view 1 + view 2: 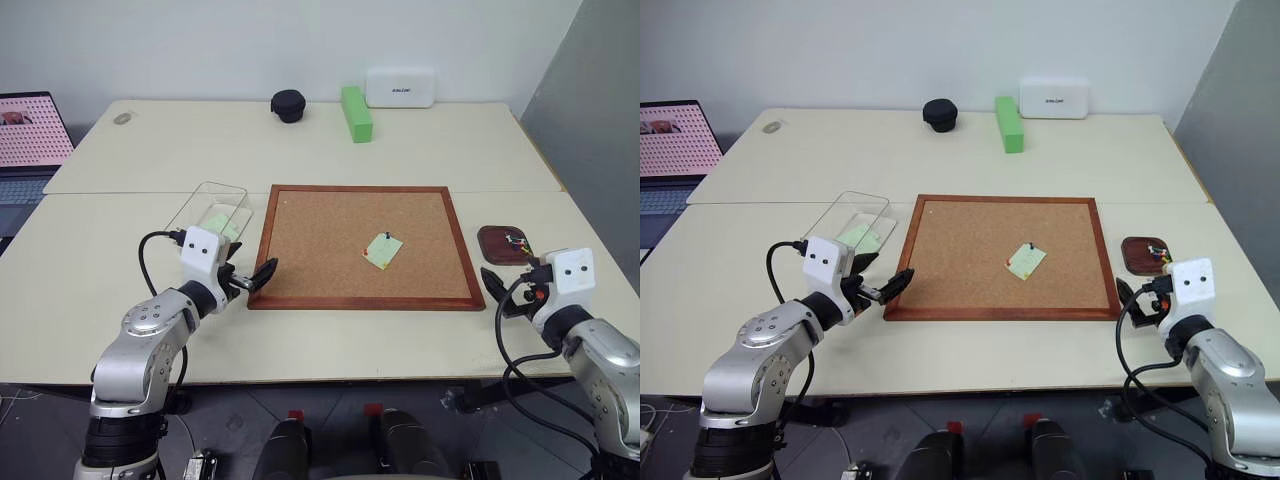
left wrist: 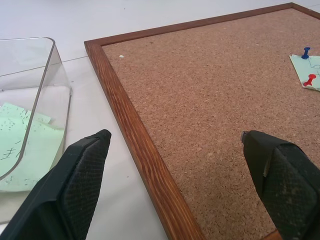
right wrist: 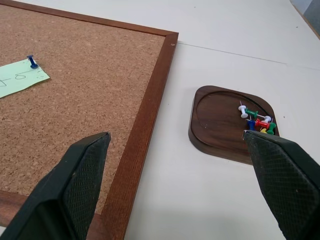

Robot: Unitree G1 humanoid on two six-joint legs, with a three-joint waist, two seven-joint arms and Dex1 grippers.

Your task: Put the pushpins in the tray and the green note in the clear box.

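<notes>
Both grippers, left gripper (image 1: 250, 278) and right gripper (image 3: 185, 175), hover with fingers spread and empty at the cork board's (image 1: 330, 235) near corners. The green note (image 1: 383, 251) lies pinned mid-board by pushpins (image 2: 306, 52); the tray (image 3: 220, 117) sits right of the board, the clear box (image 1: 205, 205) left. I judge the pin-pulling step is in hand, calling for a fine pinch on a pin head.

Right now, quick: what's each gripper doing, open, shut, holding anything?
Left gripper: open, empty, at the cork board's near corner beside the clear box.
Right gripper: open, empty, near the tray.
</notes>
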